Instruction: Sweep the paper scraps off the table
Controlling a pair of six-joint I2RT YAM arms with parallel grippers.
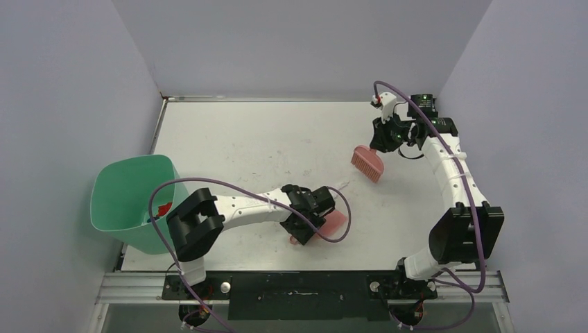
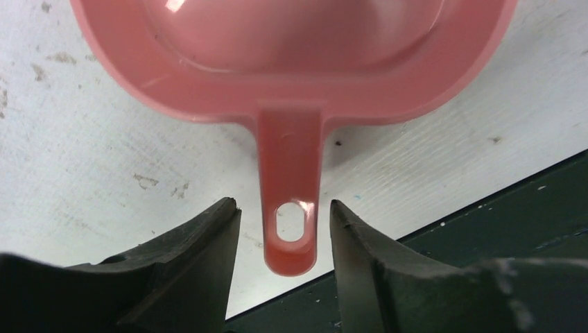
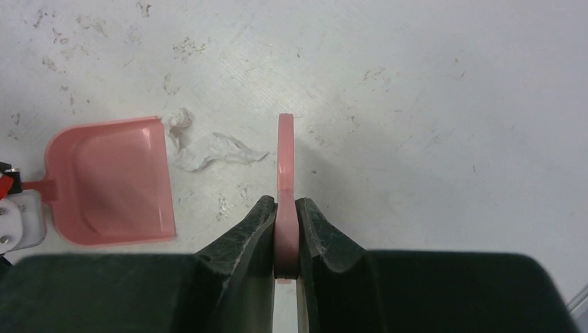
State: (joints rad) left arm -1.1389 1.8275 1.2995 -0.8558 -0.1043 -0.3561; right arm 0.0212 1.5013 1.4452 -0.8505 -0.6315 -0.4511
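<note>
**Paper scrap [image 3: 211, 150] at the dustpan [image 3: 111, 180] lip**

It lies on the table [image 3: 430, 104], stretched lengthwise from that lip toward my brush [image 3: 286, 159]. My right gripper [image 3: 286, 202] pinches the brush handle. My left gripper [image 2: 283, 205] is spread astride the dustpan's handle.

The left arm [image 1: 243, 207] hides most of the dustpan [image 1: 337, 220]; binned paper scraps [image 1: 163, 208] are mere specks.

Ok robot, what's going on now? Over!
Left gripper open, straddling handle of pink plastic dustpan. Right gripper shut on pink hand brush. One white crumpled paper scrap at dustpan's mouth. Nothing seen blocking it.
</note>
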